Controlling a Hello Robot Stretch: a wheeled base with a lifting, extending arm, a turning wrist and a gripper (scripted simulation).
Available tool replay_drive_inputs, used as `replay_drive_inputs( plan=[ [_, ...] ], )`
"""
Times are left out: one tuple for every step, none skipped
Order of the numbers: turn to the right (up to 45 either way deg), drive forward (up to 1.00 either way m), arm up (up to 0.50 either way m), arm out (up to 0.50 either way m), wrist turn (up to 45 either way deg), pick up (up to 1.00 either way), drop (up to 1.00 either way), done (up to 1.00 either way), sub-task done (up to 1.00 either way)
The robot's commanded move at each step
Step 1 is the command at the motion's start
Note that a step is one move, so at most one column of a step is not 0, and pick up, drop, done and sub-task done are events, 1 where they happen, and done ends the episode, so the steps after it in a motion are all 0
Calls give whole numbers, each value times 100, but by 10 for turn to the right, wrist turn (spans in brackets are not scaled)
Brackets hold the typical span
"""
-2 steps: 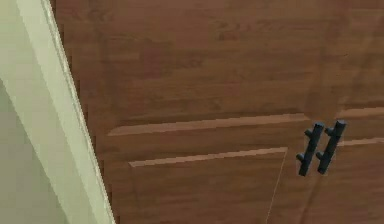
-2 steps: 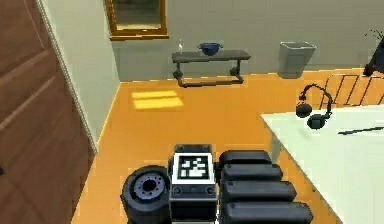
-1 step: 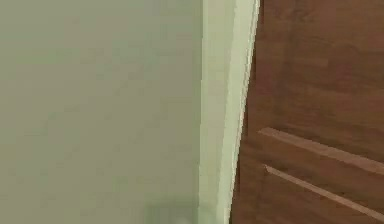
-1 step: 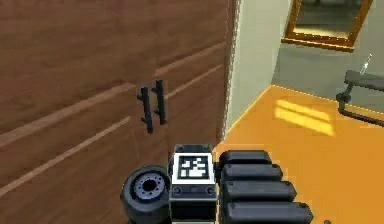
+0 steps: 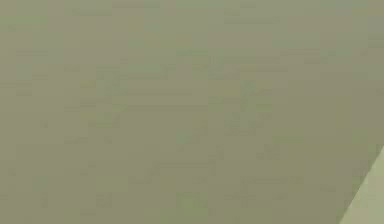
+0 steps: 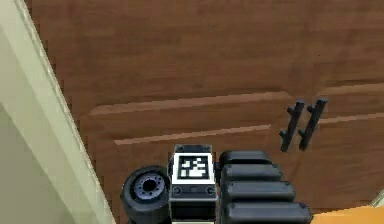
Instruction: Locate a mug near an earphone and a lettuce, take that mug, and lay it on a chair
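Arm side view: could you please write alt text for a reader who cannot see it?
A brown panelled door with two dark handles at right, a pale wall along its left. The dark arm with a white marker stands at the bottom edge.

No words, numbers or brand names can be read in either view. The one printed sign is a white square tag (image 6: 194, 167) with a black block pattern rather than letters. It stands at the lower middle of the arm side view, on the end of the dark arm (image 6: 255, 185), in front of a brown wooden door (image 6: 200, 70).
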Motion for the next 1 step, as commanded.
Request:
replay_drive_inputs(
  plan=[
    [-450,0,0,0,0,0,0,0,0]
  ],
)
